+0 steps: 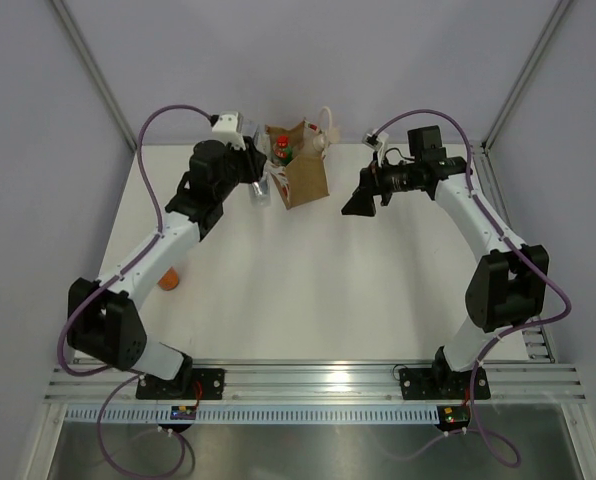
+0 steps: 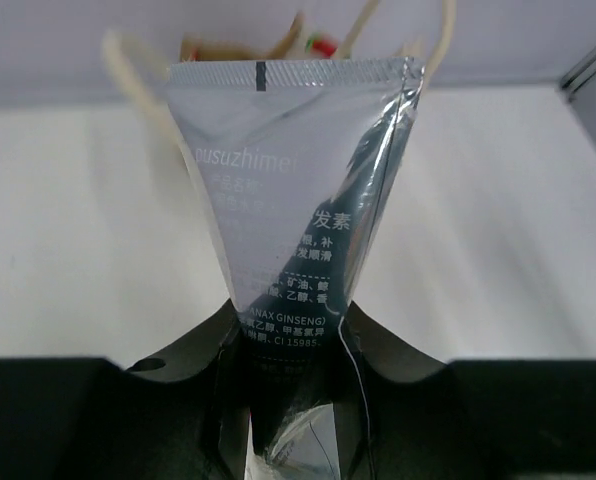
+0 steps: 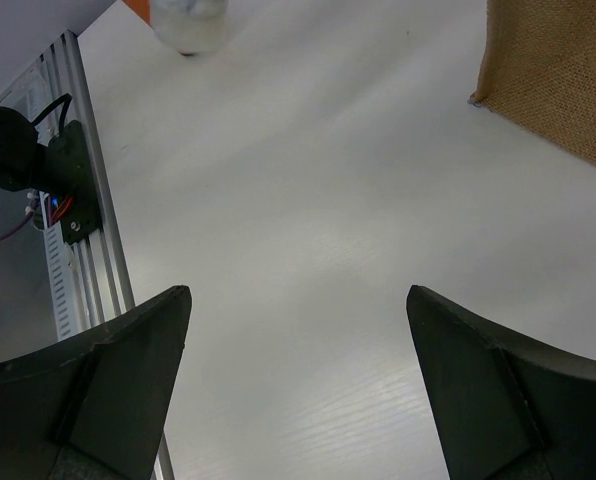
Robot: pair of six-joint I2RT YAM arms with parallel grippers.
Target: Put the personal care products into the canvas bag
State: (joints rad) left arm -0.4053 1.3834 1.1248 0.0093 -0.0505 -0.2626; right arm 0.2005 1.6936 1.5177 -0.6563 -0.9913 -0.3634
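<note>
**Item 1: silvery squeeze tube [image 2: 288,180], printed.** Your left gripper [image 2: 293,318] is clenched on its lower end. The crimped seal points away from the wrist, and the long axis runs across the fingers. It is held just beside the bag's left wall.

**Item 2: small boxy tan-brown canvas bag [image 1: 308,178], cream looped handles.** It stands upright at the far middle of the table, mouth up. It lies straight ahead of the left claw, with the handles showing behind the tube's seal. You will likely need to lift the tube over the near rim before letting go. Whether it already clears the rim cannot be told.

**Item 3: dark green bottle with red top [image 1: 283,150].** Already inside the bag.

**Item 4: orange bottle [image 1: 168,280].** It stands on the table under your left forearm, well apart from the bag. The left arm is nearer.

**Item 5: right gripper [image 3: 298,295].** Fingers spread, grasping nothing, hanging to the right of the bag.

**Item 6: beige pump bottle.** Inside the bag, at its right side.

**Surface and room.** White matte table [image 1: 308,290], pale grey walls, and an aluminium rail [image 1: 308,380] at the near edge.
</note>
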